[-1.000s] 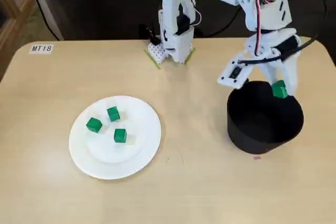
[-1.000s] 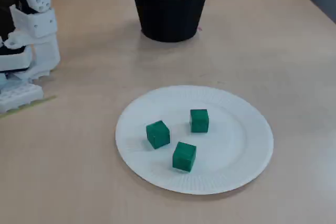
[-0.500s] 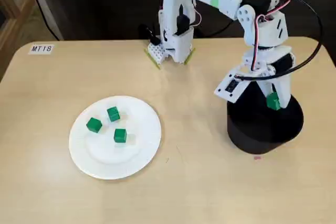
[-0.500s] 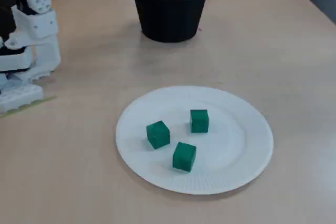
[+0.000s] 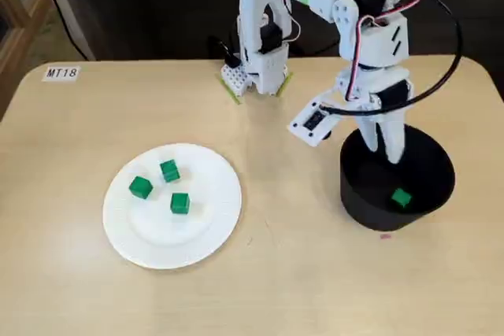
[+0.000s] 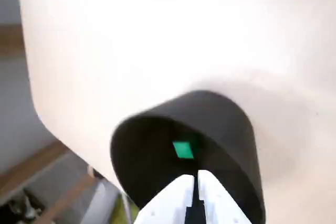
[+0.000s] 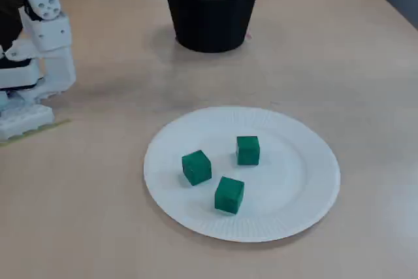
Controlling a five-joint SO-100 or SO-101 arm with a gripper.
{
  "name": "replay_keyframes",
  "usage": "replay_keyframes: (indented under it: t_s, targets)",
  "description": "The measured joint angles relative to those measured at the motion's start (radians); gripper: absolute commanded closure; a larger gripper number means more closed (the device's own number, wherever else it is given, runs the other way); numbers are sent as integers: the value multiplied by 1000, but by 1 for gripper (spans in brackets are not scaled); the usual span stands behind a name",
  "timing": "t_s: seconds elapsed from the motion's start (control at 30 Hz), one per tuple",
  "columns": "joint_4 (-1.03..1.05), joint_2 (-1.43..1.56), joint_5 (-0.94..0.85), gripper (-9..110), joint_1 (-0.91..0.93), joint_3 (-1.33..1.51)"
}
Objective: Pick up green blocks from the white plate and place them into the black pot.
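**Over the black pot: one block in, three waiting on the plate**

Near the right edge of the tabletop [image 5: 315, 281], as a fixed view shows it, the gripper [image 5: 391, 151] hangs just above the mouth of the black pot [image 5: 354, 194]. In the wrist view its jaws stand nearly together with only a thin slit between them, and they hold nothing. One green block [image 5: 402, 197] lies loose on the pot's floor, apart from the fingers.

Three more green blocks [image 5: 141, 187], [image 5: 169, 171] and [image 5: 180, 203] sit on the white plate [image 5: 220, 222], toward the left front of the tabletop and well apart from the pot.

I judge a placing step to be finished and a fetch to be due. The next move calls for lifting clear of the pot's rim, swinging across to the plate, and spreading the jaws before coming down on one block.

The three blocks lie close together but not touching, so the fingers need care not to nudge a neighbour. The stretch of tabletop between pot and plate carries nothing. The arm's base [image 5: 256, 68] stands at the far edge.
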Motion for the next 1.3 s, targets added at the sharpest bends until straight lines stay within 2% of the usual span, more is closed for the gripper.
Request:
replay_keyframes:
  t_s: [0.23, 0.37, 0.53, 0.67, 0.83, 1.07, 1.3]
  targets:
    - [135, 49, -115, 104, 448, 0]
    - [196, -17, -172, 104, 709, 2]
    - [120, -64, -218, 104, 917, 109]
    - [-69, -31, -227, 104, 1008, 273]
    - [-196, -60, -230, 103, 1065, 333]
    - [-230, -187, -242, 72, 1081, 299]
    - [-186, -322, -265, 66, 1077, 161]
